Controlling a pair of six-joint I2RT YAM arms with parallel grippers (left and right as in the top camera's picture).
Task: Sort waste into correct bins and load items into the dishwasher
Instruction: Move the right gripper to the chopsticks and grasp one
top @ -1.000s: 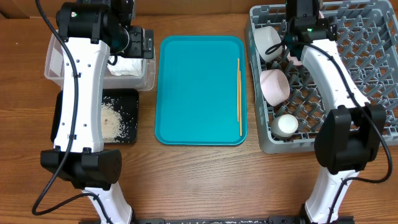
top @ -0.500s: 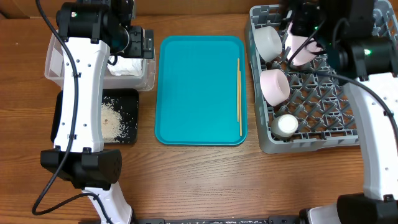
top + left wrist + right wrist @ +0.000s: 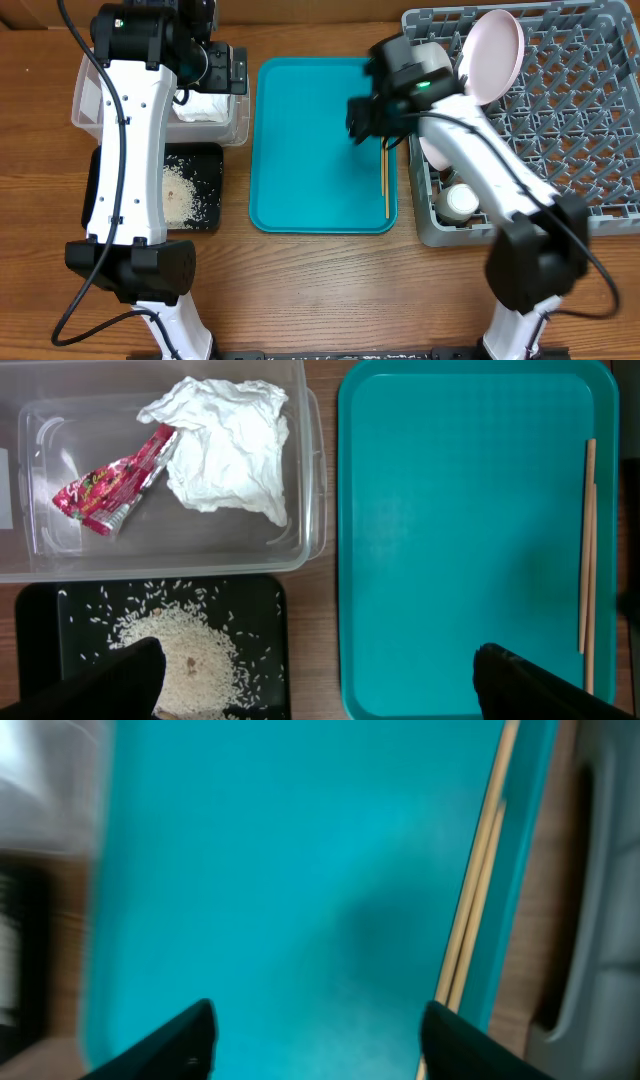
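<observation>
My right gripper (image 3: 368, 118) (image 3: 315, 1045) is open and empty above the teal tray (image 3: 315, 150), just left of the chopsticks (image 3: 384, 175) (image 3: 480, 870) lying along its right edge. My left gripper (image 3: 222, 70) (image 3: 320, 690) is open and empty over the clear tub (image 3: 88, 105). The tub holds the white napkin (image 3: 230, 450) and the red wrapper (image 3: 105, 490). Rice (image 3: 185, 195) (image 3: 180, 650) lies in the black tray (image 3: 208, 160). The grey rack (image 3: 580, 130) holds a large plate (image 3: 492, 55) standing upright, a bowl (image 3: 440, 150) and a cup (image 3: 460, 202).
The teal tray (image 3: 450, 540) lies between the bins and the rack, with bare wood strips on both sides. The rack's wall (image 3: 610, 870) sits close to the tray's right rim. My right arm crosses over the rack's left side.
My right arm has swung left from the rack to above the teal tray. The large plate now stands in the rack's back. The left arm has not moved.
</observation>
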